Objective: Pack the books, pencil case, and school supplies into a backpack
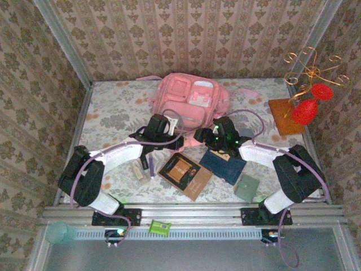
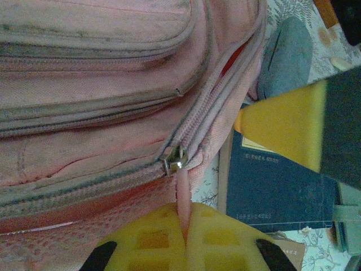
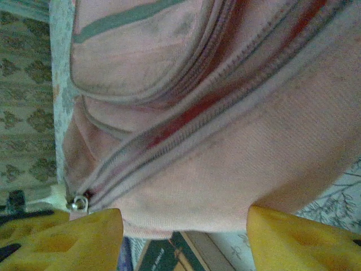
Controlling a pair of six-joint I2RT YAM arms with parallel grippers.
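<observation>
**Opening the backpack's zip.** The large soft pink fabric backpack (image 1: 189, 101) lies at the middle of the tabletop's (image 1: 110, 113) far edge, its near side turned to the arms. The left gripper (image 2: 185, 219) has its yellow fingers (image 2: 152, 240) pressed together on the pink fabric pull tab (image 2: 183, 189) hanging from the small metal zip slider (image 2: 174, 160). The right gripper (image 3: 186, 226) has its fingers (image 3: 304, 237) apart, with a bulge of backpack fabric between them just beside that slider. By the look of it nothing is packed yet. The dark brown-black book with an orange-framed cover (image 1: 185, 174) and the navy blue book (image 1: 224, 164) lie flat toward the middle of the near edge, with the small stationery pieces (image 1: 144, 166) to their left. The pull should follow the line of the zip teeth, while the right fingers close on the fabric so the bag does not slide. Open room lies on the left half of the tabletop. The far right corner holds an orange-brown board (image 1: 284, 116) with a gold wire stand (image 1: 310, 70), and the patterned walls (image 1: 186, 34) stand close on three sides.
</observation>
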